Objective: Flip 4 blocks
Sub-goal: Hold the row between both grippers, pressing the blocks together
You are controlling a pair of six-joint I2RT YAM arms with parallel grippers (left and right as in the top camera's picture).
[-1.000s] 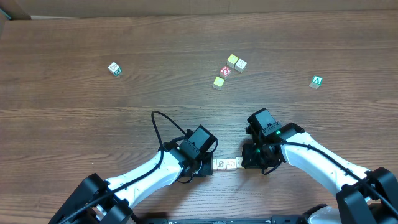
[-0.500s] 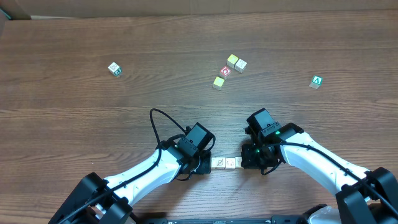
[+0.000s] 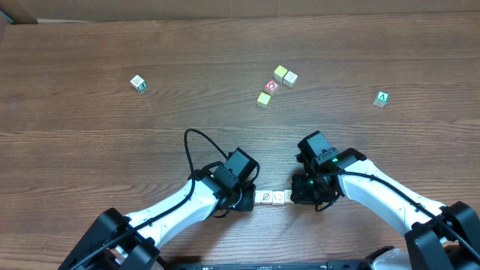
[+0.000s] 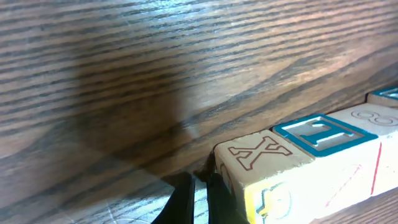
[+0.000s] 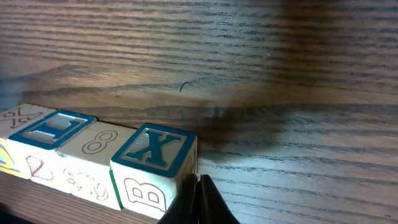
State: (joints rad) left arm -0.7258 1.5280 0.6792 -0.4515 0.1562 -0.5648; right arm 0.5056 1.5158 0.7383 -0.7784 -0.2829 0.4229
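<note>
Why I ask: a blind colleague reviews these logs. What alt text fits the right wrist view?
Four small wooden cubes sit touching in a row on a dark wood-grain table, the nearest topped with a teal-framed X. The right gripper, its black fingers shut, sits beside that cube's right face.

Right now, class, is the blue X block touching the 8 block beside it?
Touching. The right wrist view shows the blue X block flush against the 8 block, no gap along their shared edge.
</note>
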